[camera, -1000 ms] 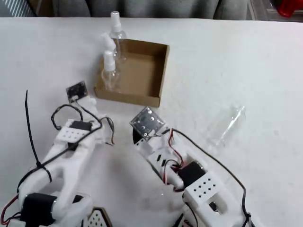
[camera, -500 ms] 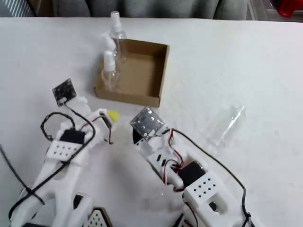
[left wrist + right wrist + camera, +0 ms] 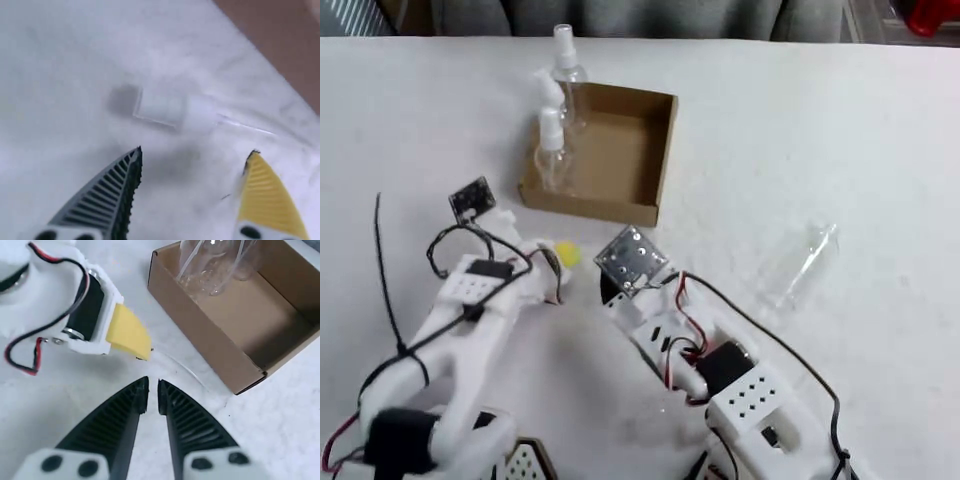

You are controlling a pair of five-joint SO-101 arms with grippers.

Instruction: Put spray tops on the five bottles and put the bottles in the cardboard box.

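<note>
The left gripper (image 3: 196, 151) has its jaws spread wide, one black and ribbed, one yellow, with nothing between them; they hang just above the white table (image 3: 800, 120). Just past the jaw tips a white spray top (image 3: 162, 108) lies on its side on the table, its thin clear dip tube (image 3: 245, 127) trailing toward the yellow jaw's side. A brown corner of the cardboard box (image 3: 200, 335) shows beyond it. The right gripper (image 3: 152, 382) has two black ribbed jaws drawn almost together, with a thin slit left between the tips and nothing held; they point down at the table close to the left gripper's yellow jaw, with the end of the dip tube lying between them and the near wall of the box. In the high view both arms reach in from the near edge, the left gripper just short of the box's near left corner and the right arm beside it toward the middle. The box sits open-topped toward the far side of the table. Three clear capped bottles (image 3: 552, 140) with white spray tops stand upright inside it along its left wall. One more clear open bottle (image 3: 802, 260) with no top lies on its side on the table, well apart to the right of the box and the arms.
</note>
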